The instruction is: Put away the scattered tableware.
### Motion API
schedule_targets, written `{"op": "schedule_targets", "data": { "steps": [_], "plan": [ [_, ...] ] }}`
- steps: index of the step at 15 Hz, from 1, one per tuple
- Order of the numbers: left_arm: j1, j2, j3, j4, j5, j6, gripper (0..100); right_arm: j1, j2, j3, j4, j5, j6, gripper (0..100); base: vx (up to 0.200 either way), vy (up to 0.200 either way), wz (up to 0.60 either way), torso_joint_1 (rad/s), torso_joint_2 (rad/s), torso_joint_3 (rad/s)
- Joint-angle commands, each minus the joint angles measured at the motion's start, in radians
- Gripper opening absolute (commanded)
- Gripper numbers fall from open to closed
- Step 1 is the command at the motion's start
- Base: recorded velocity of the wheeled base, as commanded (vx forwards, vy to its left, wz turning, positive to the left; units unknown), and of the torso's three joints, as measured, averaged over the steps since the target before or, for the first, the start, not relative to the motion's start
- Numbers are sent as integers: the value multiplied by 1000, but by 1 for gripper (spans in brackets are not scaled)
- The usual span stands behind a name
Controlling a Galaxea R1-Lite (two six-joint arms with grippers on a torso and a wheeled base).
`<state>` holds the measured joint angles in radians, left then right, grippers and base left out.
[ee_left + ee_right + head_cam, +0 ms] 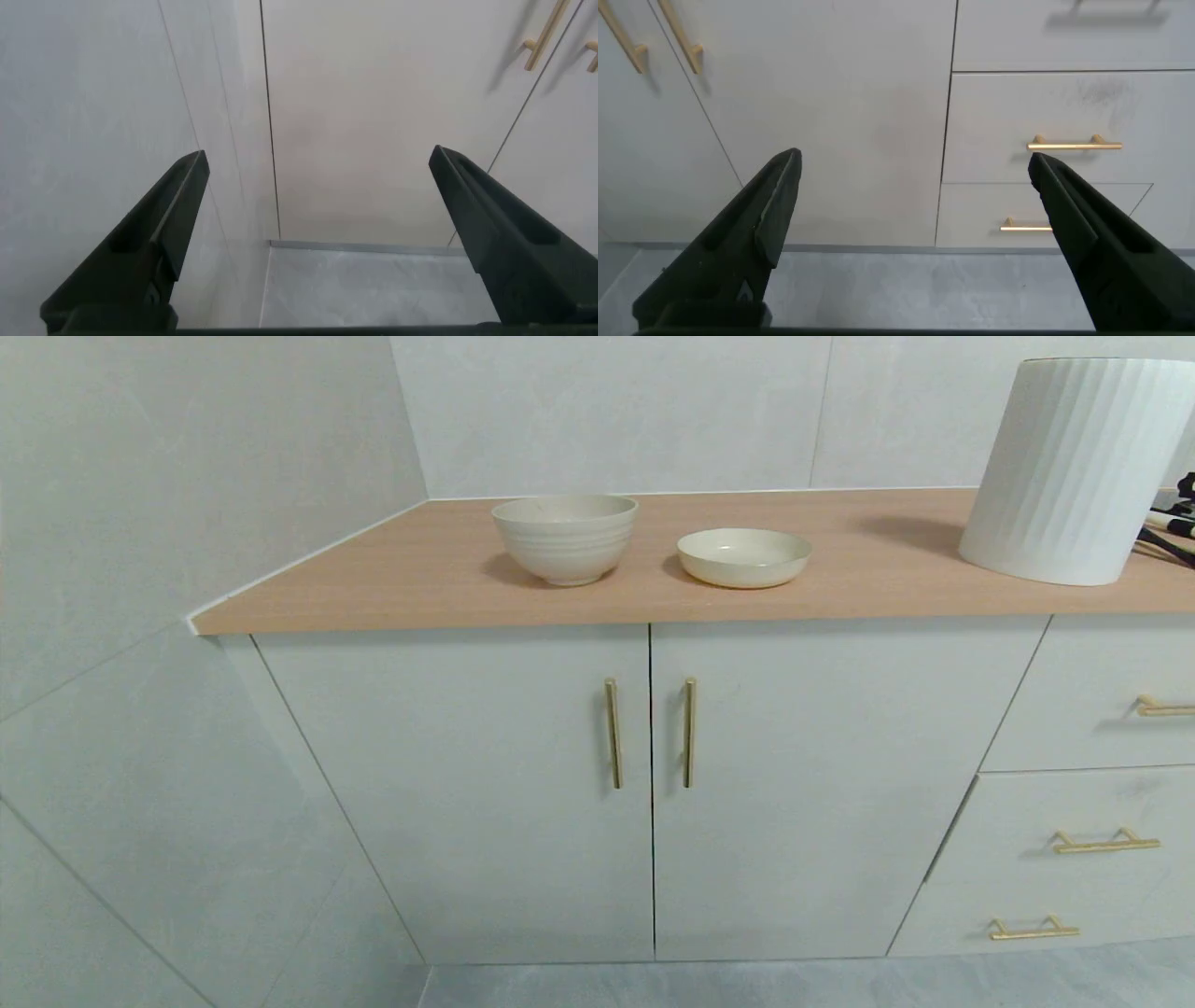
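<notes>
— Both grippers are hanging low in front of the cabinet. The left gripper is spreading its two black fingers wide, gripping nothing and touching nothing. It is facing the left cabinet door where that meets the grey wall panel, with grey floor below.

— And the right gripper?

— The right gripper is doing the same (fingers fully parted, bare between them). It is facing the right cabinet door and the lower drawers with their gold bar handles.

— Where is the tableware sitting?

— On the light wooden countertop. A cream ribbed round bowl is standing upright above the left cabinet door. A cream shallow round dish is lying flat near the bowl on its right, apart from it, above the right cabinet door.

— Which way are they pointing?

— Both being round, neither is showing a long axis; their openings are facing straight up.

— Anything else up there?

— A tall white fluted cylinder is standing well to the right of the dish. Some dark utensils are poking out beside it (too cut off to identify). Both doors are sitting shut, their vertical gold handles running side by side at the seam.
</notes>
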<state>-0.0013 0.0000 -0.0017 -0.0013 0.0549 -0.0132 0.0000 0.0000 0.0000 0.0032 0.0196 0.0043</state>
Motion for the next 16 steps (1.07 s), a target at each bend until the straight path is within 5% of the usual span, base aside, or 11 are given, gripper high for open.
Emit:
{"op": "schedule_targets", "data": {
  "steps": [1,4,5,7,10,12,13,16],
  "plan": [
    [0,0,0,0,0,-1,100,0,2,0,0,0,0,100,0,0,0,0,0,0],
    [0,0,0,0,0,-1,100,0,2,-3,-8,-13,-17,100,0,0,0,0,0,0],
    [0,0,0,0,0,-1,100,3,14,-94,-34,-12,-10,100,0,0,0,0,0,0],
    [0,0,0,0,0,-1,100,58,250,-347,50,68,14,100,0,0,0,0,0,0],
    [0,0,0,0,0,-1,100,114,726,-531,81,189,14,100,0,0,0,0,0,0],
    [0,0,0,0,0,-1,100,176,851,-588,78,192,16,100,0,0,0,0,0,0],
    [0,0,0,0,0,-1,100,347,1094,-703,18,189,59,100,0,0,0,0,0,0],
    [0,0,0,0,0,-1,100,468,1393,-845,-98,194,95,100,0,0,0,0,0,0]
  ]
}}
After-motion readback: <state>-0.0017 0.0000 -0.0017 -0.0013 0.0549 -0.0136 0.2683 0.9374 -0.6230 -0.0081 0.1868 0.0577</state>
